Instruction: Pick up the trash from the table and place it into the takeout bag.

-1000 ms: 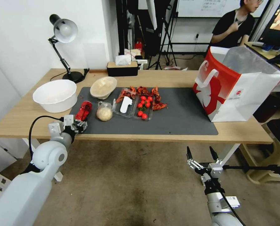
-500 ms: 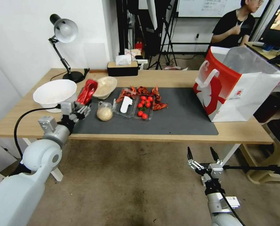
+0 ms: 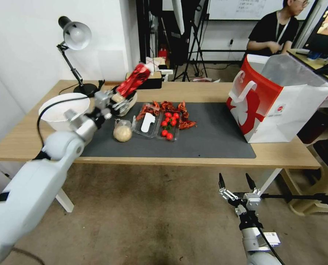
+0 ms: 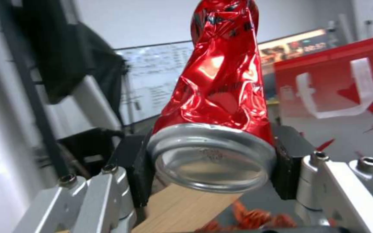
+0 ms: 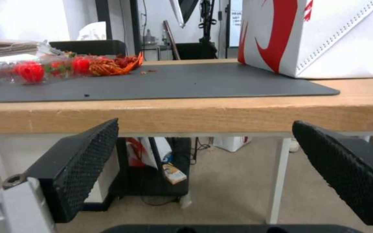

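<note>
A: The left gripper point(image 3: 120, 102) is closed on the base of the crushed red can point(image 3: 133, 80), high above the table point(image 3: 208, 92).

B: The risk?

A: I think the dented can may slip out on the way. The takeout bag point(image 3: 281, 110) is far away, and I cannot see inside it.

B: Other containers?

A: A clear tray point(image 3: 167, 129) holds cherry tomatoes. The right gripper point(image 3: 236, 181) waits open below the table edge.

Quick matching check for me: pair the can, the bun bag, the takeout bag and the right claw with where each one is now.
1 can
2 bun bag
3 takeout bag
4 right claw

A open, below the table edge
B upright at the mat's right end
C lying on the mat
D held in the air by the left claw

Pairs: 1-D, 2-C, 3-B, 4-A
</note>
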